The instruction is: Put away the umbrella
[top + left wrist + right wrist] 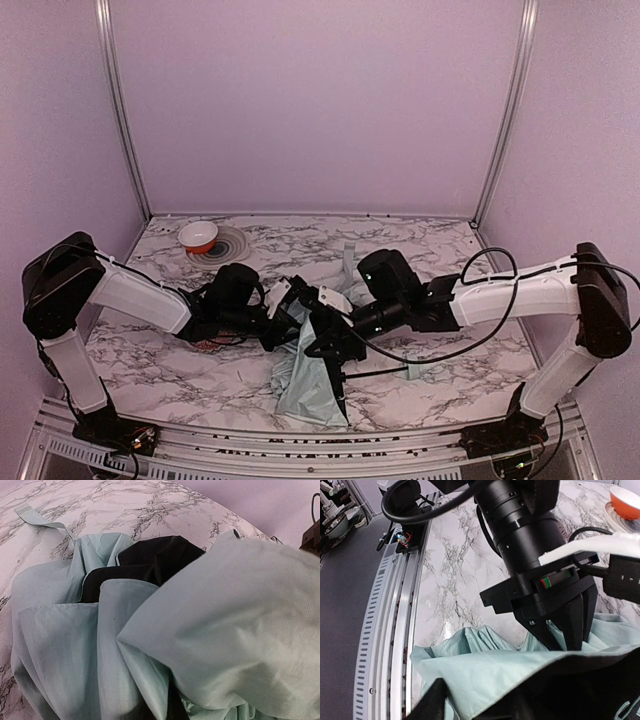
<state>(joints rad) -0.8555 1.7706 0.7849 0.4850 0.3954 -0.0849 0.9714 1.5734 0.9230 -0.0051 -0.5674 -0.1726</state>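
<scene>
The umbrella [305, 385] lies crumpled on the marble near the front edge, pale mint fabric with black lining showing. A thin black shaft runs right from it to a small mint handle [413, 369]. My left gripper [290, 306] is shut, its fingers [565, 625] pinched into the fabric's top. In the left wrist view the umbrella [225, 620] fills the frame and hides the fingers. My right gripper [326, 350] sits just right of the left one, jaws apart. Both fingertips show against the draped umbrella [485, 670].
An orange and white bowl [198, 236] rests on a grey plate [228, 246] at the back left. The table's metal front rail [395, 620] runs close to the fabric. A mint strap [40, 520] trails over the marble behind the fabric.
</scene>
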